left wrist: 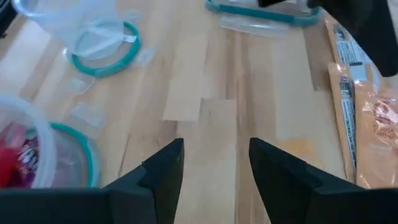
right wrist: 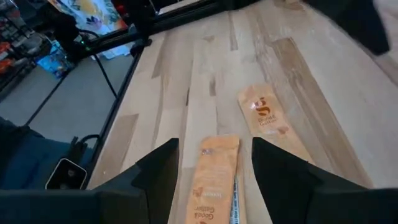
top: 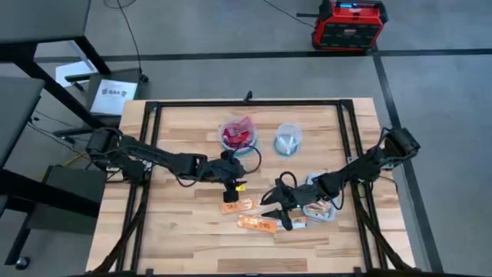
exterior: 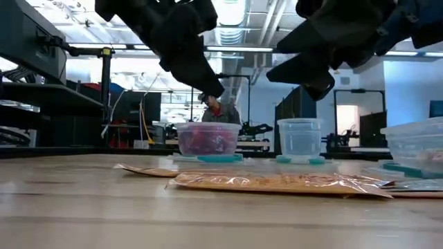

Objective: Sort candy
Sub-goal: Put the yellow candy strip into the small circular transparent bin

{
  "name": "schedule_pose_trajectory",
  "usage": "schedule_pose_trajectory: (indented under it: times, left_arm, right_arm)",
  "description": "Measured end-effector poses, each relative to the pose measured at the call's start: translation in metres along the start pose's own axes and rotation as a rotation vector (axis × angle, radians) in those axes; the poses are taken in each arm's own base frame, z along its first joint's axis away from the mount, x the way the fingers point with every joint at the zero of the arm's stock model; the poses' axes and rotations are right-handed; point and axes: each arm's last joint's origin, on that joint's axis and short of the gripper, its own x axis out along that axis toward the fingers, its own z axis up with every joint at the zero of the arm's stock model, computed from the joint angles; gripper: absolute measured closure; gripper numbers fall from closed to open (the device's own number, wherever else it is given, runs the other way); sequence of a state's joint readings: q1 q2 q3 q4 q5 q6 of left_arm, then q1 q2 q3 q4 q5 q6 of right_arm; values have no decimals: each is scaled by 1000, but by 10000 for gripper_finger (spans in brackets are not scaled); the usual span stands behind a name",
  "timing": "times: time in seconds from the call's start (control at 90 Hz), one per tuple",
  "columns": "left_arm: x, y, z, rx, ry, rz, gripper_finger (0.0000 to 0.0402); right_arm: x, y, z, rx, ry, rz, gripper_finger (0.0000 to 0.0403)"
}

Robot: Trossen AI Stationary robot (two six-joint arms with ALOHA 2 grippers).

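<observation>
Wooden surface [top: 177, 223] is carrying everything; both arms are reaching in toward its middle.

Left arm is coming in from the left, its left pincer [top: 231, 187] hanging just above the boards beside the red-filled bowl. In its wrist view the fingers [left wrist: 163, 171] are standing apart with bare wood between them, holding nothing.

Right arm is coming in from the right, its right pincer [top: 278, 209] hovering over the orange packets. Its fingers [right wrist: 163, 167] are also spread, with one packet lying between and beyond them, not gripped.

Clear rectangular tub [top: 323, 206] is sitting just under the right arm. Two round bowls are standing at mid-surface toward the far edge: the red-filled bowl [top: 239, 136] already holding red candy, and the emptier bowl [top: 288, 138] beside it, contents unclear.

Orange candy packets [top: 257, 223] are lying flat near the front, one [right wrist: 266, 117] apart from the other [right wrist: 214, 177].

Judgement: a pick step is in hand. Next move likely calls for the right pincer descending square over the nearest packet, closing on its thin edge, then carrying it to the proper container. Flat wrappers may slip.
</observation>
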State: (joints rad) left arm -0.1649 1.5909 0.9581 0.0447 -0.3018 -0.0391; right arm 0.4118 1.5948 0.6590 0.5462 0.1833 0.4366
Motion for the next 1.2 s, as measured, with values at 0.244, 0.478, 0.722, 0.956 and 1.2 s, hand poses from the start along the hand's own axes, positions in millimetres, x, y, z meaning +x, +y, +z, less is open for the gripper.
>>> schedule_pose_trajectory:
  times: [0.244, 0.478, 0.722, 0.956, 1.2]
  left_arm:
    - [-3, -1, 5, 29, -36, -2, 235]
    - [-3, -1, 5, 21, -36, -3, 235]
    - [-3, -1, 5, 23, -35, -4, 235]
    - [-3, -1, 4, 23, -34, -4, 235]
    - [-3, -1, 4, 24, -33, -7, 235]
  right_arm:
    - [0, -1, 0, 0, 4, -3, 216]
    - [0, -1, -1, 6, 7, -5, 216]
    - [0, -1, -1, 6, 11, -7, 216]
    - [0, -1, -1, 5, 14, -9, 216]
    - [0, -1, -1, 5, 14, -9, 216]
